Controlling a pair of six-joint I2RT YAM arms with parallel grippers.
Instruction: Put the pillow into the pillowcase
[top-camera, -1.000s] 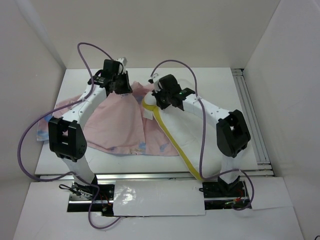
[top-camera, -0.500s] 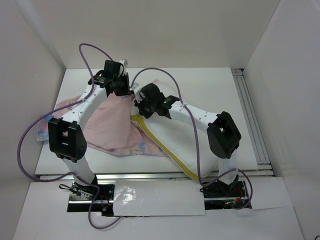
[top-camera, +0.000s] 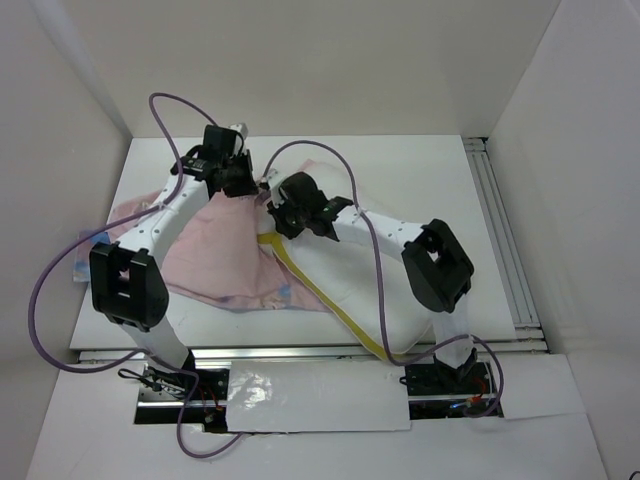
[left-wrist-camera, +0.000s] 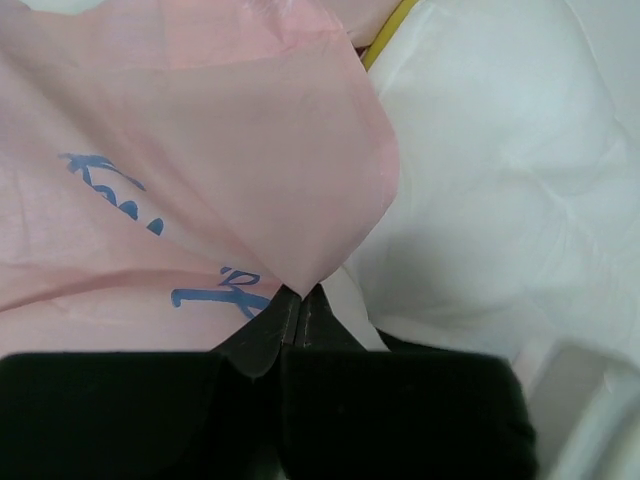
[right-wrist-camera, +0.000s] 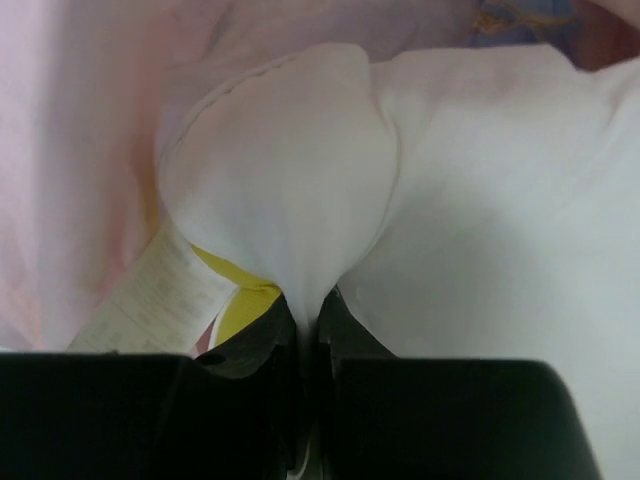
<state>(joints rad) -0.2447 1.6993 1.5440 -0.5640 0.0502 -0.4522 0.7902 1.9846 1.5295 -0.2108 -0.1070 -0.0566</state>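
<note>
Pillow (top-camera: 350, 285) lay on the worktop (top-camera: 430, 180) at centre-right of the top view, its long axis running from 5 o'clock up to 11 o'clock. The yellow edge strip (top-camera: 330, 305) ran along its 8 o'clock side, and its leading corner pointed at 11 o'clock toward the pillowcase (top-camera: 215, 250), which was spread pink side up at its 9 o'clock. The right pincer (right-wrist-camera: 305, 305) was nipped onto a thin fold of that white corner; the left pincer (left-wrist-camera: 300, 305) was clamped on the pink hem just beside it. That slim nip looked liable to slip if the bulk dragged on the worktop, and if the held hem sagged, the corner would likely ride over the case rather than enter it
</note>
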